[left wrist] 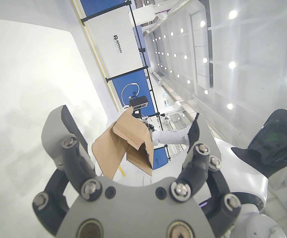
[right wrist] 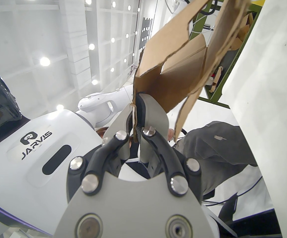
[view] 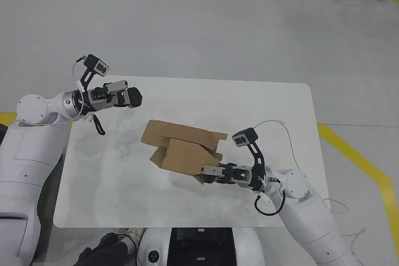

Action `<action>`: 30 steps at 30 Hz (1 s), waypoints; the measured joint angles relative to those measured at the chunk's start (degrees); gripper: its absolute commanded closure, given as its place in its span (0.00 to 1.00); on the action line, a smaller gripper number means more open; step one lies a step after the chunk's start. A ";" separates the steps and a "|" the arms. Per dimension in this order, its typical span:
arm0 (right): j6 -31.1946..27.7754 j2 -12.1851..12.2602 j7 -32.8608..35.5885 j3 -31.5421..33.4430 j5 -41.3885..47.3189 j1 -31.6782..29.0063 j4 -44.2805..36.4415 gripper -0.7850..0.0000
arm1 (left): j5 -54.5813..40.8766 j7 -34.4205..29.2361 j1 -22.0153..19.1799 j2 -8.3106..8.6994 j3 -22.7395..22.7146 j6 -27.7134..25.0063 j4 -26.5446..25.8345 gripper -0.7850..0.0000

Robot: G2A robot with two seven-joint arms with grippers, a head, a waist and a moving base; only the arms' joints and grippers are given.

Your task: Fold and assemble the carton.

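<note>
In right gripper (right wrist: 133,117): creased brown cardboard carton (view: 183,149).

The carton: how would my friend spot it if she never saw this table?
Look at the big white table from above. Near its middle is the carton, a brown cardboard piece, half folded with flaps sticking out. It is the only brown thing there, and the right gripper pinches its edge.

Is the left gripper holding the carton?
No: the left gripper is open and empty, apart from the carton, whose edge the right gripper pinches.
</note>
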 measured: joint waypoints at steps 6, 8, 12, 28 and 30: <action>0.03 0.00 -0.01 0.00 -0.01 -0.01 -0.04 1.00 | 0.00 0.00 0.00 0.00 0.00 0.00 0.00 0.00; 0.03 0.00 -0.01 0.00 -0.01 -0.01 -0.04 1.00 | 0.00 0.00 0.00 0.00 0.00 0.00 0.00 0.00; 0.55 0.05 -0.86 0.32 -0.51 0.19 -0.25 1.00 | 0.07 0.74 0.40 -0.02 0.04 1.03 -0.81 0.00; -3.62 -1.10 6.14 -3.36 5.04 7.94 13.16 1.00 | -6.39 -5.74 4.30 -0.53 -0.16 7.55 -6.35 0.00; -5.04 -1.43 4.79 -4.22 4.89 8.13 13.80 1.00 | -7.17 -6.16 5.01 -0.74 0.32 8.07 -7.63 0.00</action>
